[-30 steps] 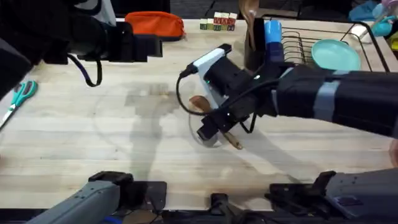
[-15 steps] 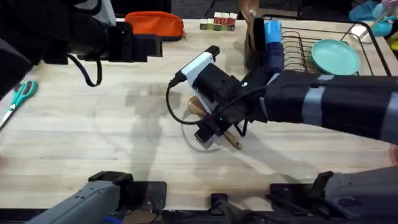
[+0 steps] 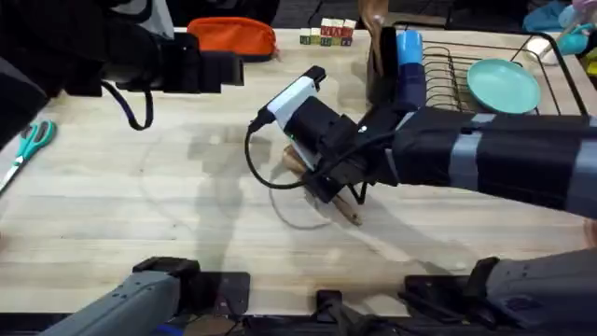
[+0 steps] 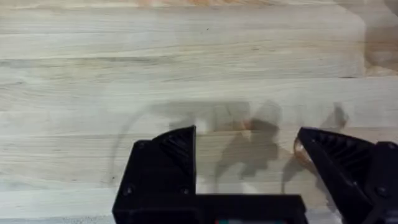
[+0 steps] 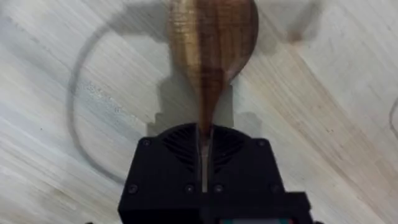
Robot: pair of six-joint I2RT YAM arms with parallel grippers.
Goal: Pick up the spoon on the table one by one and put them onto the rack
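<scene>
Right pincer (image 5: 204,163) is clamped tight on the spoon (image 5: 211,43) at the neck, just below its oval bowl, mid-surface (image 3: 112,205). I judge the grained wood light, stiff and grippy. Rack (image 3: 448,70) sits at two o'clock. Left pincer (image 4: 249,168) gapes wide, empty.

The counter (image 3: 112,205) is pale wood with thin lines of grain. The spoon (image 5: 211,37) is brown with darker and lighter stripes. The right end effector (image 5: 204,163) is black. The rack (image 3: 457,65) is black wire. The plate (image 3: 504,84) is light teal. The pouch (image 3: 231,37) is orange. The scissors (image 3: 30,145) have teal handles.
</scene>
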